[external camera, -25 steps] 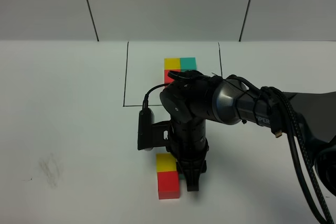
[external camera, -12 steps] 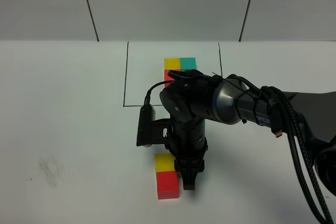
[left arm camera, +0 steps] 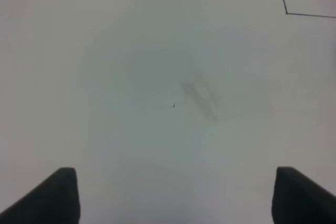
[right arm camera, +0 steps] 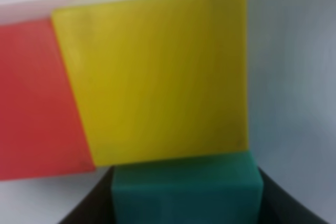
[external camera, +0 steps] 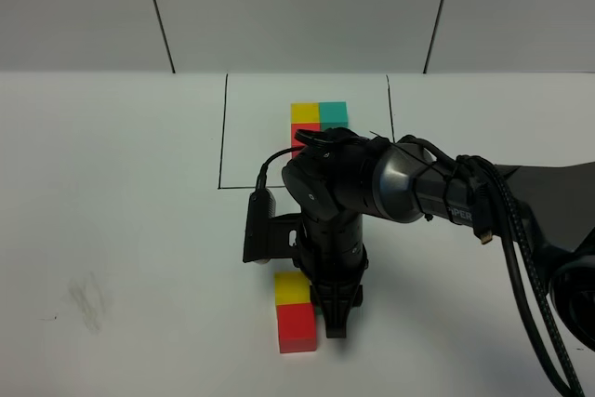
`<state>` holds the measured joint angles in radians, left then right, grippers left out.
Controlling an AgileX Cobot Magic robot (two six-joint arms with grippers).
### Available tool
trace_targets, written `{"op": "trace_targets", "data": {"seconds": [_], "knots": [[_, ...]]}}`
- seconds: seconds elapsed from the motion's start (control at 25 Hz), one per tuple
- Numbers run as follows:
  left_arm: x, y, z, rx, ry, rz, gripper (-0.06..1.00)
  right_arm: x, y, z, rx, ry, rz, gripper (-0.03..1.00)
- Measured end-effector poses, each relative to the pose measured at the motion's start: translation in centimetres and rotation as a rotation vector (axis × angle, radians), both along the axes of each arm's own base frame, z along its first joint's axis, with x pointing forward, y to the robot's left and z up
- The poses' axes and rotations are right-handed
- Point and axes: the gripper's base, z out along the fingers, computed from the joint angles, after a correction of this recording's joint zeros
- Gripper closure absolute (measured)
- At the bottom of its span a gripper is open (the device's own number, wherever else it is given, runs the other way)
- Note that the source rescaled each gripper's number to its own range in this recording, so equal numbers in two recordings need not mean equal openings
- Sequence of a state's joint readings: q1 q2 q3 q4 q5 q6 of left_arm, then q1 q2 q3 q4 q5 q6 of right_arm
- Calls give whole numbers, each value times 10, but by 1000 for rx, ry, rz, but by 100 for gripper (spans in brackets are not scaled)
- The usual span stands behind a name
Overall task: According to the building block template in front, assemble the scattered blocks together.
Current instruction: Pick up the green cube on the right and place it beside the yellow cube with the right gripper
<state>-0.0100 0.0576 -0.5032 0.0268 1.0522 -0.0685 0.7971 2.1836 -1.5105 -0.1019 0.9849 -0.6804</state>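
The landmark is the yellow cube [external camera: 293,288], which sits on the white table [external camera: 121,230] near the front. The red cube [external camera: 297,329] touches it on the side nearer the camera, so the two make a short row. In the right wrist view the yellow cube [right arm camera: 157,77] fills most of the picture, with the red cube [right arm camera: 37,98] flat against one side.

The teal cube [right arm camera: 186,187] sits between the two dark fingers [right arm camera: 89,208] of the right claw [external camera: 333,309]. The claw is closed on the teal cube and holds it. The teal cube's top edge meets the yellow cube, so they look to be touching. From the high camera the teal cube is hidden behind the black arm [external camera: 372,183], which comes down just to the right of the yellow cube.

The template [external camera: 316,118] lies well behind the yellow cube, farther from the camera, inside a thin black frame [external camera: 223,137] drawn on the table. Its yellow and teal cubes show side by side, and its red one peeks out behind the arm.

The left claw [left arm camera: 173,198] hangs over the bare table, off to the left of the yellow cube. Its tips are spread wide apart and it holds nothing. A faint grey smudge [left arm camera: 202,98] is on the table under it.
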Motion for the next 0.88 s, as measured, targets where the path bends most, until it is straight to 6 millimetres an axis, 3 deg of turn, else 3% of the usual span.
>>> {"op": "trace_targets", "data": {"seconds": [0.88], "knots": [[0,0,0,0,0,0,19,-7,9,-1,-6,-18,120,77]]}}
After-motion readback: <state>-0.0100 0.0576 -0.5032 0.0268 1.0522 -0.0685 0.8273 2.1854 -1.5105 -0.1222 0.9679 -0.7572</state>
